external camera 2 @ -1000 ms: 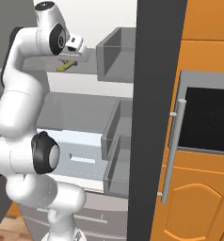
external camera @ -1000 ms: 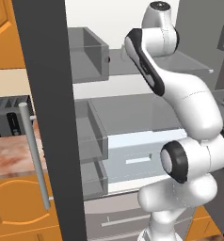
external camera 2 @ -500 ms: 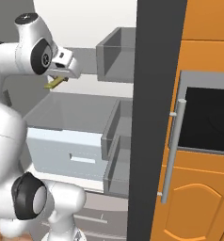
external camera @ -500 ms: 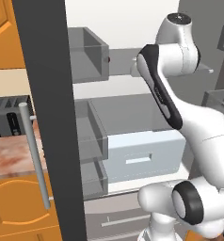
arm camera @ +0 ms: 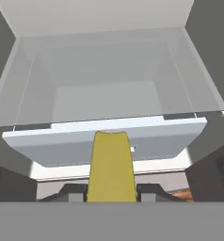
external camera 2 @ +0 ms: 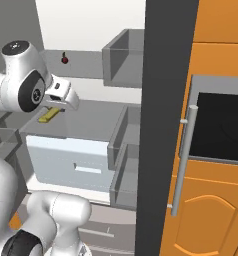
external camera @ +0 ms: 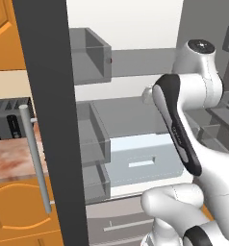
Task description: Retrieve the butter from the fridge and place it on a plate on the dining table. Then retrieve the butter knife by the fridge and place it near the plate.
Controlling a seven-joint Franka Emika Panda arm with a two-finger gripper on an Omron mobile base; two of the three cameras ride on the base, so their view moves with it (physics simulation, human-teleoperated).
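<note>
Gripper (arm camera: pixel 112 190) clamped on the butter (arm camera: pixel 111 165), pale yellow block sticking out between the dark fingertips (arm camera: pixel 72 192); in the right base view I see the butter (external camera 2: pixel 49 114) hanging under the hand. Below and beyond it, the closed crisper drawer (arm camera: pixel 109 136) of the fridge (external camera 2: pixel 166 100); furthest back, a small dark red fruit (external camera 2: pixel 65 59) on the upper shelf. I judge the step is carrying the butter out: I'd keep the grip firm, draw straight back clear of the door bins (external camera 2: pixel 122 145), then swing toward the dining table. Against half a second ago, the arm has pulled back and lower, the butter nearer the base
</note>
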